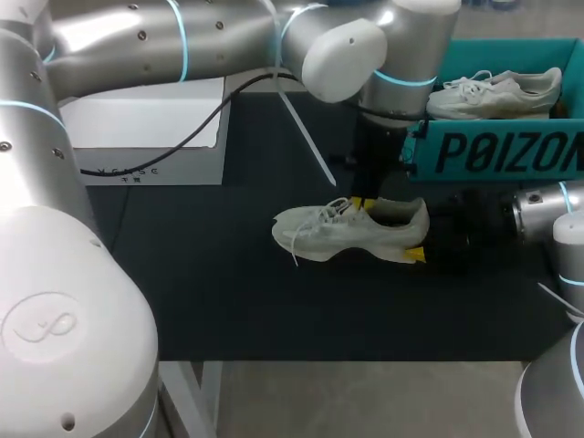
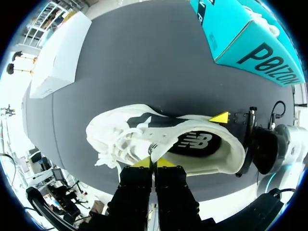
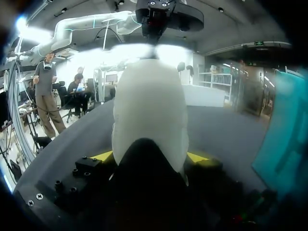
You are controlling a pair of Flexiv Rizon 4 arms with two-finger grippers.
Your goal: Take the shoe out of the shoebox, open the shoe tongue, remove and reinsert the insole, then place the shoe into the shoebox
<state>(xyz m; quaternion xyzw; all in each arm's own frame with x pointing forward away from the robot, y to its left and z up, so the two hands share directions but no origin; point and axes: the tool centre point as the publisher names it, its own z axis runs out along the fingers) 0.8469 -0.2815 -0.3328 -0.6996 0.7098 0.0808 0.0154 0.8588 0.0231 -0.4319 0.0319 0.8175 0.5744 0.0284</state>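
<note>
A white shoe (image 1: 328,233) lies on its sole on the black mat, toe pointing left. My left gripper (image 1: 361,203) comes straight down onto it. In the left wrist view the left gripper (image 2: 154,162) has its yellow tips pressed together, pinching the top edge of the tongue (image 2: 150,150) above the laces. The dark insole (image 2: 197,143) shows inside the shoe (image 2: 120,130). My right gripper (image 1: 418,234) comes in from the right with a finger on each side of the heel. In the right wrist view the right gripper (image 3: 150,156) clasps the heel of the shoe (image 3: 149,96).
The teal shoebox (image 1: 493,151) stands at the back right with a second white shoe (image 1: 497,93) inside it, close behind my right arm. A white box (image 1: 146,137) sits at the back left. Black mat (image 1: 201,274) stretches in front of and left of the shoe.
</note>
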